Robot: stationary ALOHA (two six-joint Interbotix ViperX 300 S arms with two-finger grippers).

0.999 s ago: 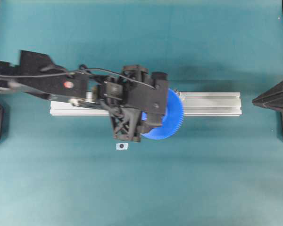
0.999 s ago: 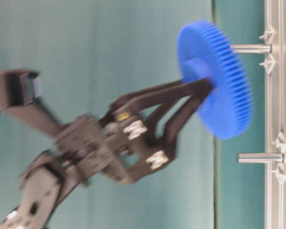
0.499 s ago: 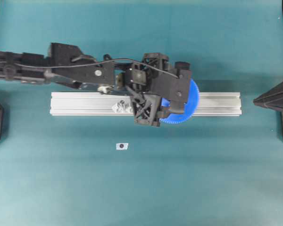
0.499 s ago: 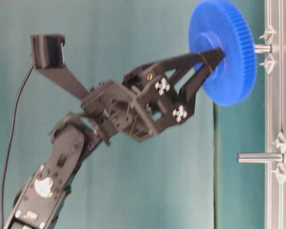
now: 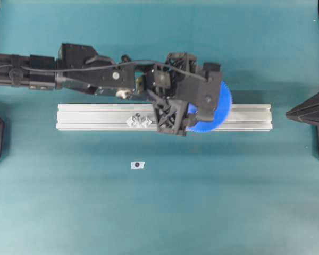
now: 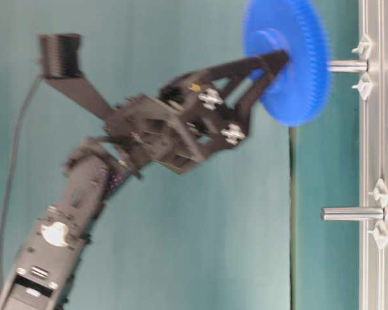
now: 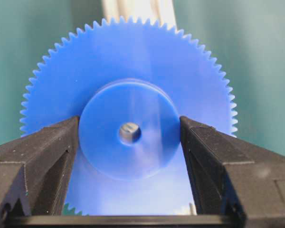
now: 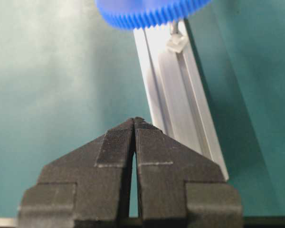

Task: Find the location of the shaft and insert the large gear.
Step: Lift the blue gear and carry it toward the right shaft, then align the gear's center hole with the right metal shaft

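Note:
The large gear (image 5: 221,109), a bright blue toothed disc, hangs over the right half of the rail. My left gripper (image 7: 129,126) is shut on its raised hub (image 7: 128,102), one finger on each side. In the table-level view the gear (image 6: 296,64) sits tilted at the free end of the shaft (image 6: 348,65), which stands on the rail between two clear brackets. Grey metal shows through the gear's centre hole (image 7: 129,133). Whether the shaft tip has entered the hole I cannot tell. My right gripper (image 8: 134,121) is shut and empty, off the rail's right end (image 5: 290,112).
The aluminium rail (image 5: 90,117) lies across the middle of the teal table. A second like peg (image 6: 352,213) stands further along it, between clear brackets (image 5: 140,121). A small white tag with a dark dot (image 5: 137,165) lies in front of the rail.
The left arm carried the gear from the rail's front edge to over the shaft. In the last half second the gear drew back from the rail, baring more of the shaft.

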